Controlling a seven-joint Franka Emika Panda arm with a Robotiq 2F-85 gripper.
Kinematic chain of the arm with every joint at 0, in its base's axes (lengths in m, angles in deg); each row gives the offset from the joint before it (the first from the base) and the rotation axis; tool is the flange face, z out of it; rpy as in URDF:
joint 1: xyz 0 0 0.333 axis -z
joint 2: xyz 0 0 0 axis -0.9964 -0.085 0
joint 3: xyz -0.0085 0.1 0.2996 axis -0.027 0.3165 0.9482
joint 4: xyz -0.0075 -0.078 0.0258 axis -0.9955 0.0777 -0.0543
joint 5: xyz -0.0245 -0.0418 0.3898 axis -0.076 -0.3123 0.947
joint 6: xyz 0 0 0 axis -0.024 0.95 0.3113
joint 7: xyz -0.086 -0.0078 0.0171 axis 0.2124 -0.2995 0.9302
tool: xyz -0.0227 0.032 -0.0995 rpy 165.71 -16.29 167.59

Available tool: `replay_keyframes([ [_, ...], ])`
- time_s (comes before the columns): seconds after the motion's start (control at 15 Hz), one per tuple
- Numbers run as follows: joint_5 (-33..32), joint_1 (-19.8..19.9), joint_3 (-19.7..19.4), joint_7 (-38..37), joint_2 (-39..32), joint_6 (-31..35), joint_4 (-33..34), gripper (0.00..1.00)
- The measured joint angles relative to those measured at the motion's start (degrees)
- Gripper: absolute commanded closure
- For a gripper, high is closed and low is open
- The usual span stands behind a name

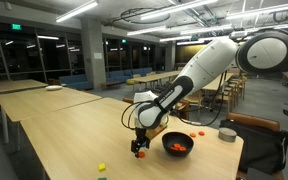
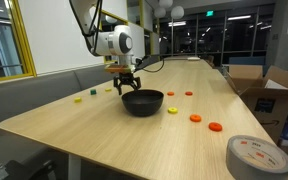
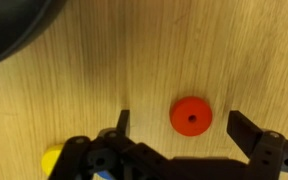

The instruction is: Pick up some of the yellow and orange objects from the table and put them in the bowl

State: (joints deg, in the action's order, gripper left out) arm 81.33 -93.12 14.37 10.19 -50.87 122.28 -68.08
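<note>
My gripper [image 3: 180, 118] is open and hovers low over the table [image 3: 244, 50], beside the black bowl [image 2: 142, 102]. A round orange piece [image 3: 191, 116] with a small centre hole lies flat on the wood between the two fingers, touching neither. A yellow piece [image 3: 51, 160] shows at the bottom left of the wrist view, and the bowl's dark rim [image 3: 14, 25] fills its top left corner. In both exterior views the gripper [image 1: 139, 143] [image 2: 124, 86] hangs just off the bowl's side. The bowl [image 1: 177, 145] holds some orange pieces. More orange pieces [image 2: 195, 118] lie scattered on the table.
A grey tape roll [image 2: 256, 158] sits near the table's corner. A small green piece [image 2: 172, 109] lies on the table. A yellow piece [image 2: 78, 98] lies near the table edge. Cardboard boxes [image 2: 269, 90] stand beside the table, and similar tables [image 1: 44, 100] are further off.
</note>
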Motion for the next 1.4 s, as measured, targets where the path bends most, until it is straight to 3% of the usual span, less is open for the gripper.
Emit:
replay_keyframes([
  [0.33,0.0,-0.9,0.0,0.0,-0.4,0.0,0.2,0.0],
  [0.4,0.0,-1.1,0.0,0.0,-0.5,0.0,0.2,0.25],
  [0.53,0.0,-1.3,0.0,0.0,-0.5,0.0,0.2,0.32],
  [0.93,-0.7,-1.9,-0.4,0.0,-0.4,0.0,0.8,0.79],
  [1.4,-3.1,-3.2,-1.7,-1.3,0.7,-0.1,0.5,0.75],
])
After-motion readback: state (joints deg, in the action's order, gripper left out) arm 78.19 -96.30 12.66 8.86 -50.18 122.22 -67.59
